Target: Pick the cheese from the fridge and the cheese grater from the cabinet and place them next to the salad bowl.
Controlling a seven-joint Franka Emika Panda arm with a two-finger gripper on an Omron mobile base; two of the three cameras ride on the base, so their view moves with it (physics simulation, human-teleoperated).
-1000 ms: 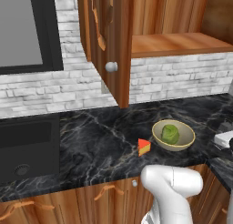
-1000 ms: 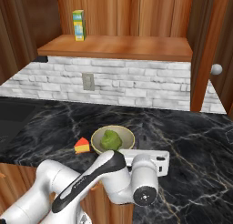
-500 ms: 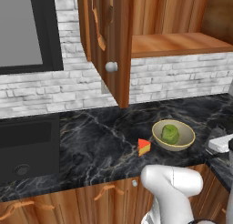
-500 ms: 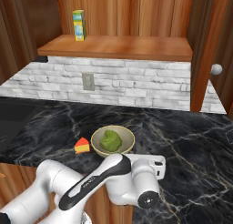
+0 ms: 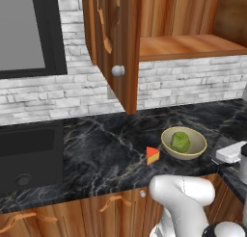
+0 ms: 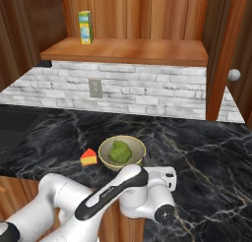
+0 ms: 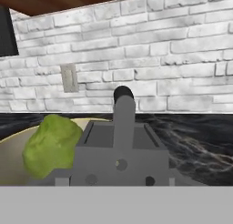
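Above the black marble counter point(image 5: 106, 144) hangs the cabinet point(image 5: 120, 43), its door open and a wood shelf point(image 6: 128, 50) inside with a small carton point(image 6: 85, 27) on it. On the counter stands the salad bowl point(image 5: 169, 147) with green lettuce point(image 6: 118, 151). The cheese point(image 5: 152, 155) lies just beside the bowl. In the hand view the cheese grater point(image 7: 119, 150) is very close to the camera, near the bowl; whether the gripper holds it, I cannot tell.

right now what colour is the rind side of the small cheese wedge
Red, on the small orange-yellow cheese wedge; clearest in the left base view.
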